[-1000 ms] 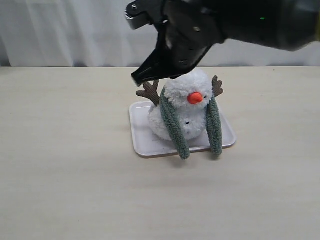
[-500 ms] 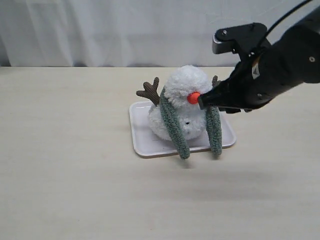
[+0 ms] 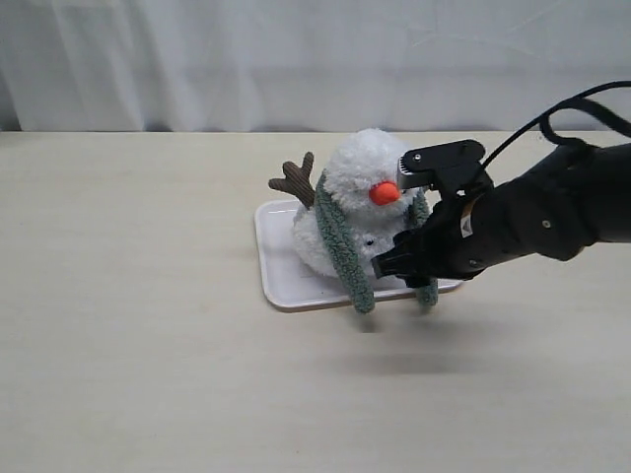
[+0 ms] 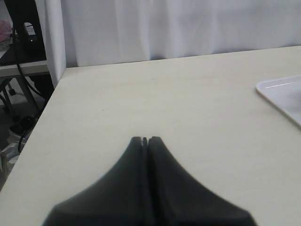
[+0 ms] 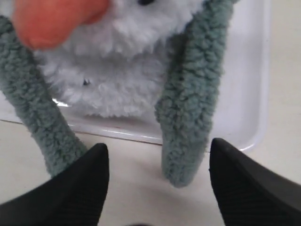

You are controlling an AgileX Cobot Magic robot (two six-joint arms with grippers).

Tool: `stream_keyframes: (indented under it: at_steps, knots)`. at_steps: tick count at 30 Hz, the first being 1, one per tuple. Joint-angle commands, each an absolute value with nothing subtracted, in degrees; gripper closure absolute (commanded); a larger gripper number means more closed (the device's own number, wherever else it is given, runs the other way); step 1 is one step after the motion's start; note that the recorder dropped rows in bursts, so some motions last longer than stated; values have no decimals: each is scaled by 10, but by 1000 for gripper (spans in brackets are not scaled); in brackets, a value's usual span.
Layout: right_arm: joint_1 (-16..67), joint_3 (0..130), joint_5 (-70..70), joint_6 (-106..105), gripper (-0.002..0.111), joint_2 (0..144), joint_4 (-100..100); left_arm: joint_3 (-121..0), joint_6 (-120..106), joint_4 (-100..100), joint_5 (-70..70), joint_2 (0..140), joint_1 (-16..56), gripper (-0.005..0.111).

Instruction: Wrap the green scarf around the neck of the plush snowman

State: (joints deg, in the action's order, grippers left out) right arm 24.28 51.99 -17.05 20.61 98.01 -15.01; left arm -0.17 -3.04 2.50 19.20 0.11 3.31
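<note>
White pleated curtain (image 3: 148,59), pale wooden table (image 3: 128,374) (soft, even light)

White tray (image 3: 277,258) on pale table (image 3: 128,374); white curtain (image 3: 148,59) behind far edge.

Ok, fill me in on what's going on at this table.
The right pincer, jaws open, sits low in front of the plush snowman, lined up with one hanging end of the green scarf but not gripping it. The scarf is draped over the snowman's neck, both ends hanging down the front, uncrossed. The snowman sits on a white tray. The left pincer is shut, empty, over the table off to the side.
</note>
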Motion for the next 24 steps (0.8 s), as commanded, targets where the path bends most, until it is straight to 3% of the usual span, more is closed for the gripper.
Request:
stream_keyframes:
  at_steps: [1,7,16,24]
  knots:
    - [240,536,-146,201,49,1023,-177,0,-29,24,186,0,35,107]
    - [231,547,-144,203,54,1056,-187,0,-29,24,184,0,35,107]
    - [232,547,-131,203,104,1054,-189,0,-29,24,184,0,35,107]
    - [232,547,-132,203,104,1020,-135,0,-29,24,184,0,35,107]
